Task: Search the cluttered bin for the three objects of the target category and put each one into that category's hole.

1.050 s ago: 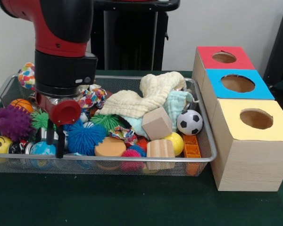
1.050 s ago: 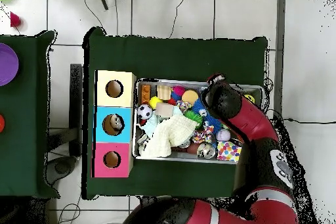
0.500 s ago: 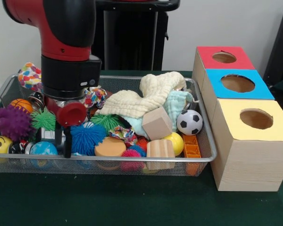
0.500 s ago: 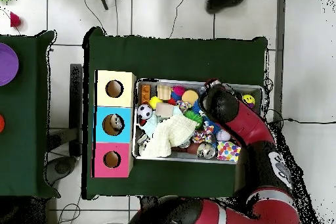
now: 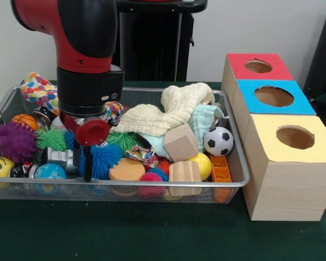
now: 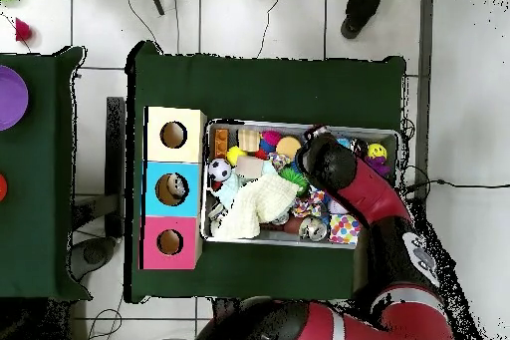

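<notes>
A wire bin point(image 5: 152, 185) holds a jumble of toys: spiky balls in purple point(image 5: 12, 141), green point(image 5: 50, 138) and blue point(image 5: 100, 159), a soccer ball point(image 5: 218, 141), a yellow ball point(image 5: 202, 164), a wooden cube point(image 5: 180, 142), a striped wooden block point(image 5: 185, 173), an orange disc point(image 5: 126, 169) and cream cloths point(image 5: 163, 111). My gripper point(image 5: 82, 166) hangs low in the bin's front left part. It is open, its two dark fingers straddling the left edge of the blue spiky ball. In the overhead view the arm point(image 6: 327, 162) hides the gripper.
Right of the bin stand three wooden boxes, each with a round hole on top: red point(image 5: 239, 61), blue point(image 5: 250, 89) and yellow point(image 5: 266, 128). A smiley ball point(image 5: 0, 166), an orange brick point(image 5: 220, 169) and a patterned square toy also lie in the bin. A person's foot point(image 6: 359, 7) shows at the overhead view's top.
The arm has slid to the right in the front view, from above the green spiky ball to the blue one. The patterned square toy at the back left has come further into sight.
</notes>
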Motion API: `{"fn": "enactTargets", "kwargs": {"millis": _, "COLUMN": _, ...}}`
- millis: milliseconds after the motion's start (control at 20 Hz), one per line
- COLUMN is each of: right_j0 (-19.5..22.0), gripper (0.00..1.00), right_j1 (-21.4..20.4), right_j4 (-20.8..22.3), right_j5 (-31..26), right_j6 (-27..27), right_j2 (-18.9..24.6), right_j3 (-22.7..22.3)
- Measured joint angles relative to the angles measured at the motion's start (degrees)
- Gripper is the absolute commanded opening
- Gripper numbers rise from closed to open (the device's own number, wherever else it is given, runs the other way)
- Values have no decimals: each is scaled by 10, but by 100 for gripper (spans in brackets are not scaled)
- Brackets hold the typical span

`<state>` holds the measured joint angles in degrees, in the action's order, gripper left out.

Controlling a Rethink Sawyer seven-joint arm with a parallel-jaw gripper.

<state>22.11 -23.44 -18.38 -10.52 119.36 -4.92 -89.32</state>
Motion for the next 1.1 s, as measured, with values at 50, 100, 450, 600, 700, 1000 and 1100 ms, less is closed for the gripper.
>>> {"fn": "enactTargets", "kwargs": {"millis": 50, "right_j0": 0, "gripper": 100, "right_j1": -1, "right_j4": 0, "right_j5": 1, "right_j6": 0, "right_j2": 0, "right_j3": -1}}
{"fn": "enactTargets", "kwargs": {"millis": 100, "right_j0": 0, "gripper": 100, "right_j1": -1, "right_j4": 0, "right_j5": 1, "right_j6": 0, "right_j2": 0, "right_j3": -3}}
{"fn": "enactTargets", "kwargs": {"millis": 450, "right_j0": 1, "gripper": 100, "right_j1": -1, "right_j4": 0, "right_j5": 10, "right_j6": 0, "right_j2": 2, "right_j3": -15}}
{"fn": "enactTargets", "kwargs": {"millis": 600, "right_j0": 0, "gripper": 100, "right_j1": -1, "right_j4": 0, "right_j5": 13, "right_j6": 0, "right_j2": 3, "right_j3": -17}}
{"fn": "enactTargets", "kwargs": {"millis": 700, "right_j0": 1, "gripper": 100, "right_j1": 0, "right_j4": 0, "right_j5": 15, "right_j6": 0, "right_j2": 3, "right_j3": -17}}
{"fn": "enactTargets", "kwargs": {"millis": 1000, "right_j0": 1, "gripper": 100, "right_j1": 0, "right_j4": 0, "right_j5": 18, "right_j6": 0, "right_j2": 3, "right_j3": -18}}
{"fn": "enactTargets", "kwargs": {"millis": 1100, "right_j0": 1, "gripper": 100, "right_j1": 0, "right_j4": 0, "right_j5": 18, "right_j6": 0, "right_j2": 3, "right_j3": -18}}
